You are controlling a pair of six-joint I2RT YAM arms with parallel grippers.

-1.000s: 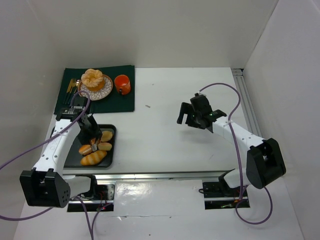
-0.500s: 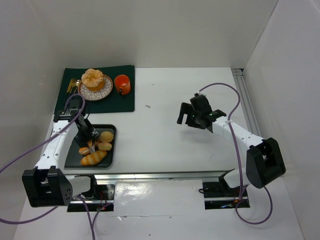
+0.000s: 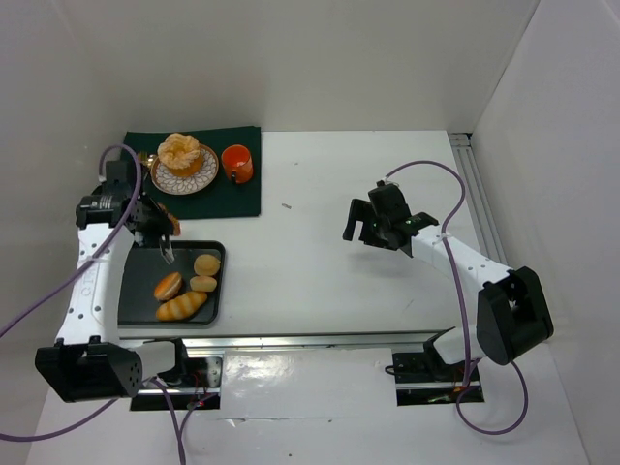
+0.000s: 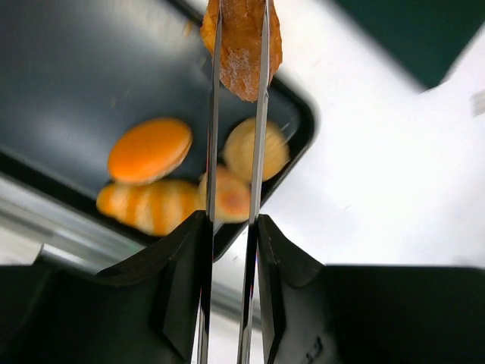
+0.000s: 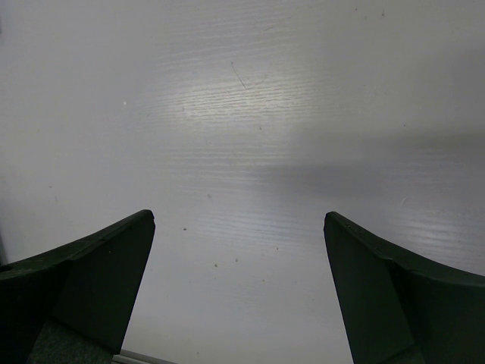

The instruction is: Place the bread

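Now the left claw [image 4: 241, 23] stands lifted off the black tray [image 3: 140, 276], where a second ago it was down among the buns. It has drawn back toward the tray's far left corner, and its thin metal blades [image 4: 214, 114] pinch a small brown piece [image 4: 244, 64] with a rough, crumbly face. The right claw [image 3: 356, 231] has not shifted in that second; it hangs over the bare white table [image 3: 310, 194], its dark fingers [image 5: 91, 280] spread wide with nothing between them. The left arm rises from its base along the tray's left side and bends at the top, so the claw reaches rightward and down over the tray's far edge. Below the claw and nearer the bases, a long ridged loaf [image 3: 181, 306], a flat smooth orange bun [image 3: 168, 286] and two small pale round buns [image 3: 205, 263] lie loose in the tray. Beyond the claw, on a dark green cloth [image 3: 242, 199], the bread [image 3: 179, 151] sits on a patterned plate [image 3: 194, 182]. It is large, round, golden and lobed on top, and it is apart from the blades, with an orange cup [image 3: 237, 163] just to its right.
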